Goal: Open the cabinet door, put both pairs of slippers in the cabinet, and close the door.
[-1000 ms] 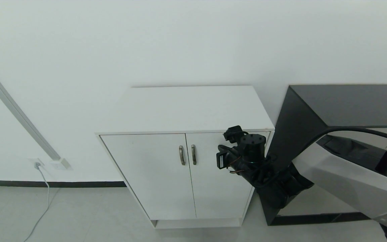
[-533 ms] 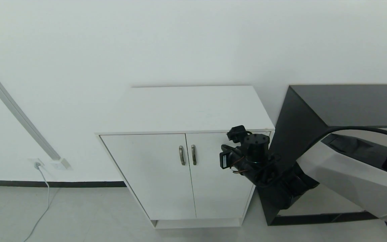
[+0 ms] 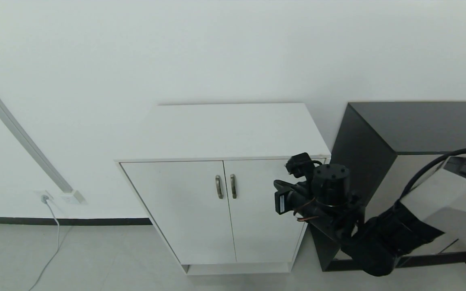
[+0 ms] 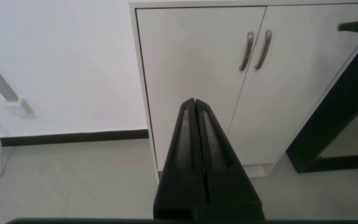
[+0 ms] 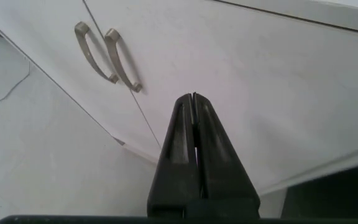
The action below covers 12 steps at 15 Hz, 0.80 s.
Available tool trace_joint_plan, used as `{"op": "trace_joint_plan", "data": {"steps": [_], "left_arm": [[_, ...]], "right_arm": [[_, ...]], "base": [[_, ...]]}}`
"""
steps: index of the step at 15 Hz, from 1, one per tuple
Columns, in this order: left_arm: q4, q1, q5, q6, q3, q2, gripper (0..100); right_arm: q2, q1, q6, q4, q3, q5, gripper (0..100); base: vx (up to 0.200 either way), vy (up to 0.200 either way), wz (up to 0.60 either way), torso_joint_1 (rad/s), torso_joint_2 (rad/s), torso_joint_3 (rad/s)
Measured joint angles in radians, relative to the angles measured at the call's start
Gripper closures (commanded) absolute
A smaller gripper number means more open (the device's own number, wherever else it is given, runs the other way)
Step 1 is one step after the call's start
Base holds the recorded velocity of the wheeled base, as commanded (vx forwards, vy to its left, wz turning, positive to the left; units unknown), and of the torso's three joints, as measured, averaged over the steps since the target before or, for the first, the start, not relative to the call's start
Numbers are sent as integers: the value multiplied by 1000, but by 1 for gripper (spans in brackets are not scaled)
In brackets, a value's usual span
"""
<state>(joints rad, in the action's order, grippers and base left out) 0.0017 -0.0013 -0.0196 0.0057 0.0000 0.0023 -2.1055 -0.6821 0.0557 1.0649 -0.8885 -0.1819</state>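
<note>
Head view first: looking down at a white two-door cabinet (image 3: 225, 133) parked against the white wall (image 3: 233, 48) on a grey floor (image 3: 95, 258). Wedged between a wall socket (image 3: 45, 198) off to its left, cable (image 3: 58, 238) trailing down from it, and a dark glossy unit (image 3: 362, 145) right beside it on the right. Touching that unit or just a hair apart, can't tell. Left door (image 3: 180, 210) and right door (image 3: 253, 230) both fully shut, two curved metal handles (image 3: 218, 186) side by side at the seam. Zero view of the inside. Dark glossy unit cropped at the picture's edge as well.

Then the right gripper (image 3: 278, 201): hangs in front of the upper outer part of the right door, well clear of the handles, blocking that corner of the door plus a chunk of the dark glossy unit. Can't make out from up here whether touching the panel or not.

Right wrist view: fingers (image 5: 180, 130) pressed flat together, nothing between them, pointing at the bare right door panel, handles off to one side. Crops away most of the cabinet.

Left wrist view: left gripper (image 4: 195, 102) also squeezed closed on nothing, hanging low and back from the cabinet, lined up with the left door. Chops off the cabinet top, shows just a slice of the dark glossy unit, and barely catches the wall socket at the very edge.
</note>
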Motion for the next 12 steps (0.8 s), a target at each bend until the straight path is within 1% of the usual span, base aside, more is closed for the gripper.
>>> {"op": "trace_joint_plan", "data": {"steps": [2, 3, 5, 6, 9, 12], "left_arm": [[0, 0, 1, 0, 0, 0, 100], [0, 0, 0, 0, 0, 0, 100], [0, 0, 0, 0, 0, 0, 100], [0, -1, 0, 0, 0, 0, 100], [0, -1, 0, 0, 0, 0, 100], [0, 0, 0, 0, 0, 0, 100]], "right_arm": [[83, 11, 0, 12, 101, -4, 100], [129, 38, 0, 14, 159, -6, 100], [209, 120, 1, 17, 263, -10, 100], [248, 169, 5, 17, 320, -31, 100], [338, 303, 18, 17, 460, -134, 100], [428, 434, 18, 14, 596, -207, 100]], "base": [[0, 0, 0, 0, 0, 0], [0, 0, 0, 0, 0, 0], [0, 0, 0, 0, 0, 0], [0, 0, 0, 0, 0, 0], [0, 0, 0, 0, 0, 0], [0, 0, 0, 0, 0, 0]]}}
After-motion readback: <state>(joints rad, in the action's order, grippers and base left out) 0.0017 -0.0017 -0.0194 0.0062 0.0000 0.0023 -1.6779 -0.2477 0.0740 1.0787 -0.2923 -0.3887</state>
